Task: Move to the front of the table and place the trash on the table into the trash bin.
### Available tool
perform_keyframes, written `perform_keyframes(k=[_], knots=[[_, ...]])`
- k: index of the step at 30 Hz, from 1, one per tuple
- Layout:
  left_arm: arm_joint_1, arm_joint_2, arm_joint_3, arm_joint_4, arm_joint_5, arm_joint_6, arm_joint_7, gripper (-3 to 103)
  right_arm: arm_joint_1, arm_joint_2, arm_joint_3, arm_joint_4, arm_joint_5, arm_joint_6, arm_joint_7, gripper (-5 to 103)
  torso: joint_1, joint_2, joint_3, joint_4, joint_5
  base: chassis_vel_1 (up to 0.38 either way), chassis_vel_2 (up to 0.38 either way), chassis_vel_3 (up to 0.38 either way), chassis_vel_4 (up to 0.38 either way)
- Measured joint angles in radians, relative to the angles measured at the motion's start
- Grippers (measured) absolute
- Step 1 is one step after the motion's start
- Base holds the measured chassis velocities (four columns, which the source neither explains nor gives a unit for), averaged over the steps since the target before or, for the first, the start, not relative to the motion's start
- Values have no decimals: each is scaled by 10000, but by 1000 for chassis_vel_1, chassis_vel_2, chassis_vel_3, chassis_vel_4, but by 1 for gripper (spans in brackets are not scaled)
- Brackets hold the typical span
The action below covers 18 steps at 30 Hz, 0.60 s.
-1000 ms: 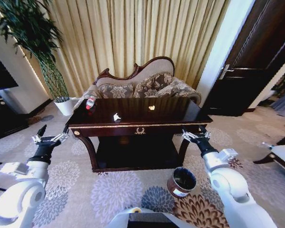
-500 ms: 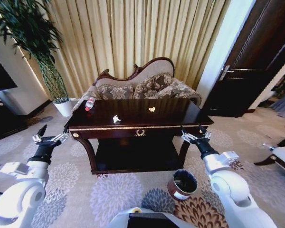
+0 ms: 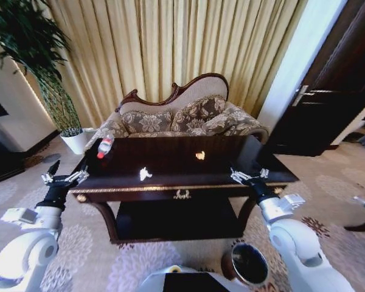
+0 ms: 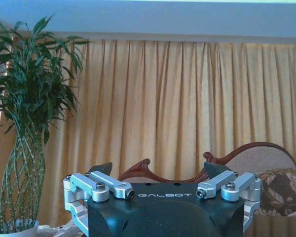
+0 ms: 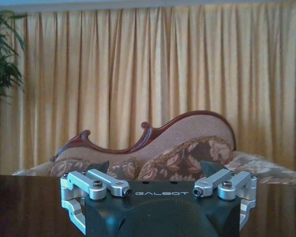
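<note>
The long dark glossy table (image 3: 170, 159) stands right in front of me. On its top lie a crumpled white paper bit (image 3: 145, 174) near the front edge, a small yellowish scrap (image 3: 200, 156) further back, and a clear bottle with a red cap (image 3: 103, 146) on its side at the far left corner. The round dark trash bin (image 3: 249, 265) sits on the carpet by the table's right front leg. My left gripper (image 3: 66, 173) (image 4: 158, 170) hovers open off the table's left end. Over the right front edge, my right gripper (image 5: 155, 168) (image 3: 249, 174) is open and holds nothing.
A carved-back patterned sofa (image 3: 182, 115) stands behind the table against tan curtains. A tall plant in a white pot (image 3: 75, 140) is at the far left. A dark door (image 3: 334, 91) is at the right. Patterned carpet surrounds the table.
The camera has moved forward: the table looks larger and nearer, and the bin has slid to the view's bottom edge. Both arms keep the same raised, open pose.
</note>
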<state>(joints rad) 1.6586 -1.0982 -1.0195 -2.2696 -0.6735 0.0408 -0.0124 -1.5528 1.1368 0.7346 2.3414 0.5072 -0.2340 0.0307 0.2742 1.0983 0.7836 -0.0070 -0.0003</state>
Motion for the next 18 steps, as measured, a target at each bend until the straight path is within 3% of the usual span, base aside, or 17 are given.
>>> perform_keyframes(k=[6,8,9,12,15,18], knots=[[23,14,-10,5,12,0,2,100,191,-212,-190,-36,112,-503,60,100,0,-1,1,0,0,-81,83,67,-80],[80,23,-49,2,15,0,1,100,460,-581,-297,-201,621,-1398,352,100,-22,10,-9,-2,4,0,0,0,0],[80,23,-49,2,15,0,1,100,460,-581,-297,-201,621,-1398,352,100,-22,10,-9,-2,4,0,0,0,0],[105,-6,-34,4,81,-5,3,100,1002,-1204,-534,-249,1963,-2681,1278,100,-24,12,-9,-1,5,36,-43,-36,55],[85,-70,48,51,198,-5,3,100,1429,-1568,-724,-294,2654,-3283,1643,100,-19,9,-5,0,4,18,-13,-9,15],[63,-119,120,57,269,18,1,100,1777,-1869,-1022,-583,2788,-3441,1708,100,-8,3,0,-1,2,0,0,0,0]])
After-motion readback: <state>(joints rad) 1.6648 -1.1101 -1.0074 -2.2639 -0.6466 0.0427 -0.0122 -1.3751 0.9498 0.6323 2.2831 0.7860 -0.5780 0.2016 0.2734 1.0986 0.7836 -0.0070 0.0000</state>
